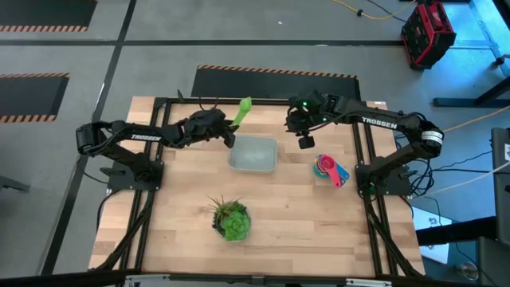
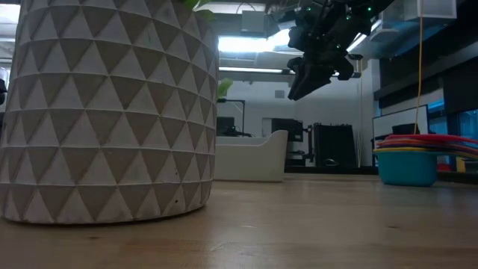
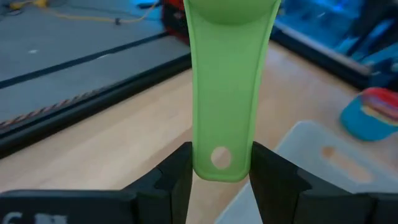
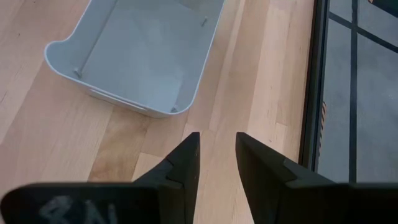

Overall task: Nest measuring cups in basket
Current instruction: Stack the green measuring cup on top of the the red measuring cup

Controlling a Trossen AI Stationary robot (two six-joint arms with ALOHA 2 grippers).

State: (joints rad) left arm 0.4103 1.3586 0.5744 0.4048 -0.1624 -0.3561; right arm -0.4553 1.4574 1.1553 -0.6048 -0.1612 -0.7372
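Observation:
My left gripper (image 1: 229,130) (image 3: 219,177) is beyond the basket's far left corner, shut on a green measuring cup (image 1: 242,109). The pale grey-blue basket (image 1: 253,153) (image 4: 140,56) (image 3: 329,158) (image 2: 250,157) stands on its base at the table's middle and shows nothing inside. The other measuring cups (image 1: 330,169) (image 2: 422,153) (image 3: 372,112) lie stacked right of the basket, a blue one lowest. My right gripper (image 1: 305,142) (image 4: 217,155) (image 2: 317,67) hovers open and holding nothing, between the basket and that stack. My left gripper pinches the green cup's handle at its free end (image 3: 219,163), where the hanging hole is, between its two fingers (image 3: 177,177). The handle runs straight on from the fingers and the bowl (image 3: 230,9) points away from them. The cup is lifted clear of the table.
A leafy plant in a white patterned pot (image 1: 231,220) (image 2: 104,112) stands near the table's near edge, in front of the basket, and fills the left of the low view. Dark frame rails (image 4: 314,81) run along the table's sides. Bare wood lies around the basket.

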